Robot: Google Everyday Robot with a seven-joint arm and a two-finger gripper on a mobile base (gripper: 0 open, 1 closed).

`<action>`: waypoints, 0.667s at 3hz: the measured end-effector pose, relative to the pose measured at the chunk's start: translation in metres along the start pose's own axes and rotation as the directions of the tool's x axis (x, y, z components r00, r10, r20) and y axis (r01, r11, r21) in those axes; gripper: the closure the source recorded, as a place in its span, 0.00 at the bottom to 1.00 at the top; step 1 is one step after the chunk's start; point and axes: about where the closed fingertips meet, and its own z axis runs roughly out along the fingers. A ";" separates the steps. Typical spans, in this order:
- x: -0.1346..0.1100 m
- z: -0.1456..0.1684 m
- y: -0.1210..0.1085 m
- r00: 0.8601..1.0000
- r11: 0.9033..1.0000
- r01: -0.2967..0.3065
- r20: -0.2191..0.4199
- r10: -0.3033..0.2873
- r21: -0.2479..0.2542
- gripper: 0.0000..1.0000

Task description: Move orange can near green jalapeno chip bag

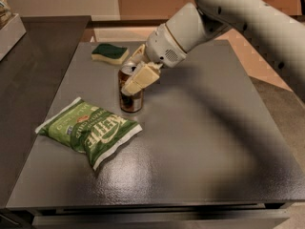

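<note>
The orange can (130,100) is upright on the grey table (205,142), left of centre. My gripper (130,76) comes in from the upper right on a white arm and is shut on the can's upper part, one pale finger (139,79) in front and one behind. I cannot tell whether the can's base rests on the table or hangs just above it. The green jalapeno chip bag (89,130) lies flat at the front left, its near corner a short gap below and left of the can.
A green-topped yellow sponge (109,53) lies at the table's back left, behind the can. A darker counter (28,80) adjoins the table on the left, with a pale box (8,32) at its far end. The floor shows at right.
</note>
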 end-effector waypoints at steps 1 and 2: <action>-0.001 0.001 0.000 1.000 1.000 0.001 0.000 -0.001 -0.002 0.00; -0.001 0.001 0.000 1.000 1.000 0.001 0.000 -0.001 -0.002 0.00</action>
